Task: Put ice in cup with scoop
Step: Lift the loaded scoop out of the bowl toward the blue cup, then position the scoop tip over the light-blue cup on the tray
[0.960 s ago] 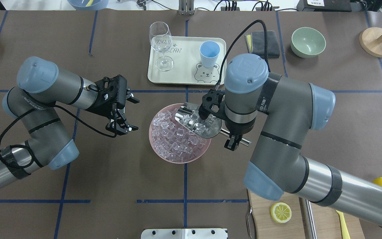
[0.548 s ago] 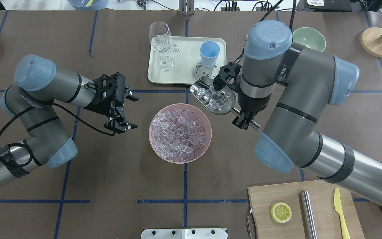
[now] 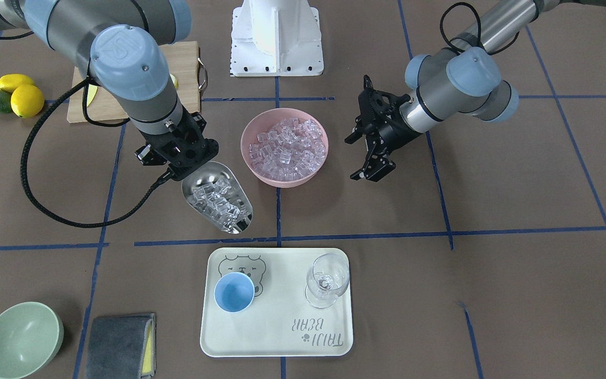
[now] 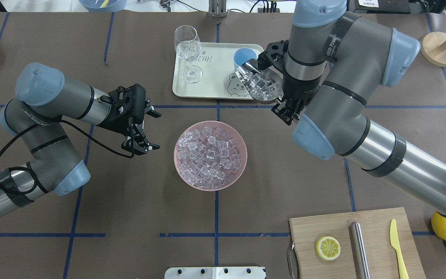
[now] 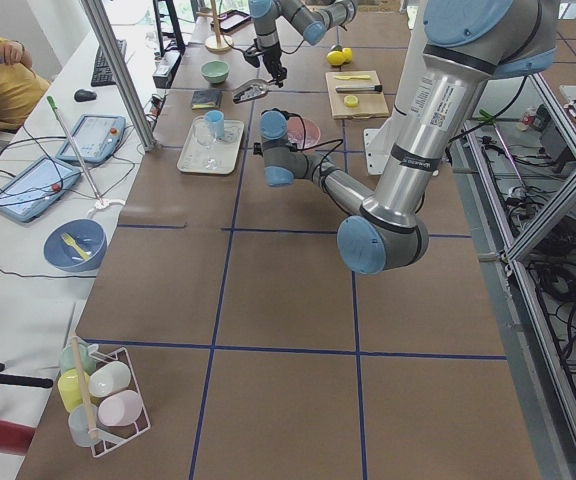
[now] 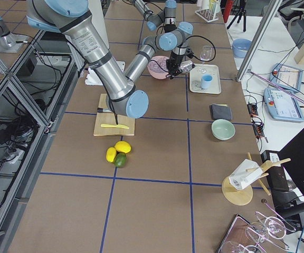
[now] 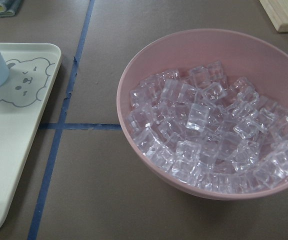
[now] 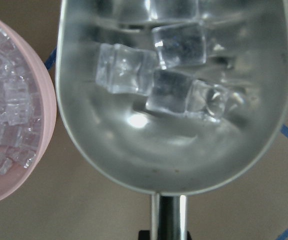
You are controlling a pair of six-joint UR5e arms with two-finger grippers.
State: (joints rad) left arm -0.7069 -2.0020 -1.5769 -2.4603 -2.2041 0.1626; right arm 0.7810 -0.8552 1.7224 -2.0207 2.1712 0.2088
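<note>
Left gripper [image 4: 155, 131]: jaws spread, holding nothing, beside the pink bowl on the robot's left.
Wine glass [image 4: 187, 42]: upright on the tray [image 4: 215, 90], well apart from the cup.
Pink bowl [image 4: 175, 153]: on the table between the two arms, heaped with ice [image 4: 210, 155].
Cup [image 3: 234, 292]: upright on the tray by the bear drawing, empty.
Scoop [image 3: 207, 173]: aloft, trough up, carrying several cubes. Its long axis runs from the handle on the robot's side to the mouth, which points toward the cup. The front view shows it short of the tray.
Right gripper [image 4: 286, 112]: clamped on the scoop's handle.
</note>
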